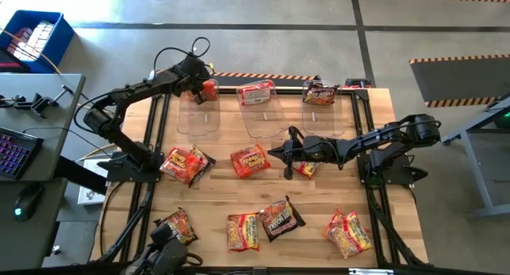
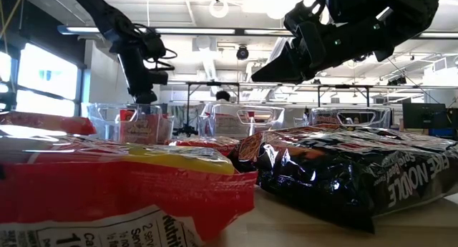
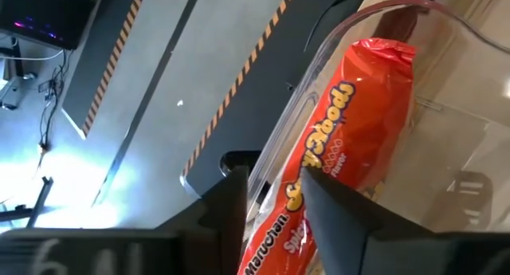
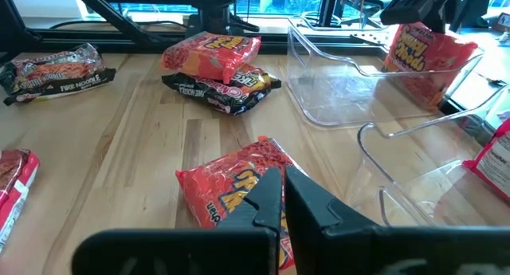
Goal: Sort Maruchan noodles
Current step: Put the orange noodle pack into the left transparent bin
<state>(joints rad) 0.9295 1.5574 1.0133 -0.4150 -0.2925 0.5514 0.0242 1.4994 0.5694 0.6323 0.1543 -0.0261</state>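
Note:
Three clear bins stand along the table's far edge. My left gripper (image 1: 199, 85) (image 3: 275, 219) hangs open over the left bin (image 1: 199, 122). An orange-red Maruchan packet (image 1: 209, 90) (image 3: 358, 123) stands tilted inside that bin, against its far wall (image 3: 382, 8). The middle bin holds a red-and-white packet (image 1: 256, 92) and the right bin a dark one (image 1: 320, 93). My right gripper (image 1: 275, 152) (image 4: 283, 195) is shut at the table's middle. It hangs in the air just beside an orange-red packet (image 1: 249, 161) (image 4: 223, 187) and holds nothing. My left gripper's fingers (image 3: 231, 219) stand on either side of the orange-red packet's lower end (image 3: 279, 227), slanting down from above into the left bin. I cannot tell whether they touch it. The packet rests inside the bin.
Loose packets lie on the wooden table: an orange-red one on a dark one at the left (image 1: 186, 163), one under my right arm (image 1: 305, 169), and several along the near edge (image 1: 243, 231) (image 1: 279, 219) (image 1: 348, 231) (image 1: 177, 225). Bare wood shows between the bins and the packets.

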